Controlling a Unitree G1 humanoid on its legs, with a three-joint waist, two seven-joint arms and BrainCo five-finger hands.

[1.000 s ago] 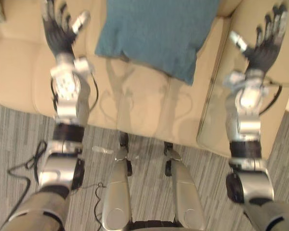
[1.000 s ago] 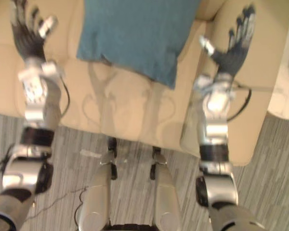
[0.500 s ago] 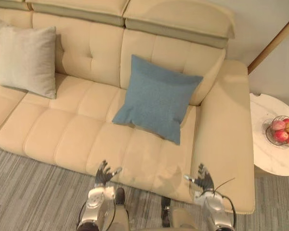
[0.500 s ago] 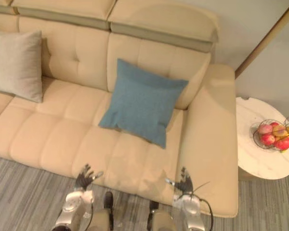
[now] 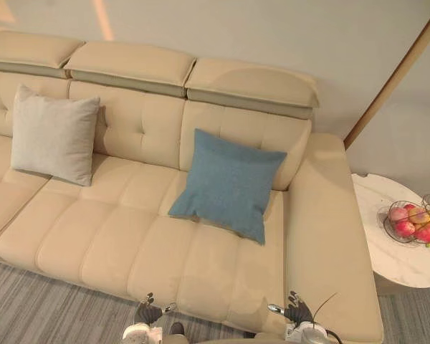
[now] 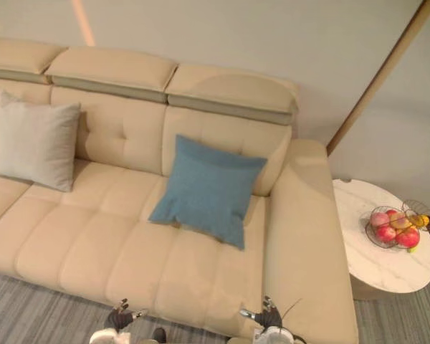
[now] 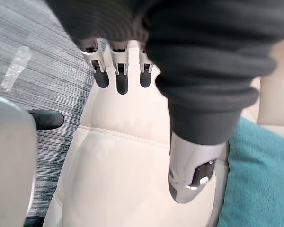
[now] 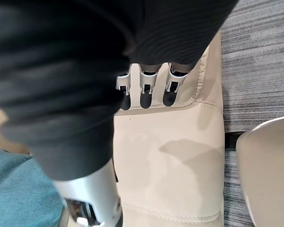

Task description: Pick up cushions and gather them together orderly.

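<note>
Approach stage, no cushion lifted: left hand (image 5: 149, 313) and right hand (image 5: 299, 313) hang spread and empty by the cream leather sofa (image 5: 115, 236); next, likely, reaching the teal square fabric cushion (image 5: 229, 183).

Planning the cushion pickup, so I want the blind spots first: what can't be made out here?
Sofa: its left end is cut off by the eye views' left edge, so further cushions there cannot be told.
Blue cushion: hides the seat and backrest behind it, both eye views.
</note>
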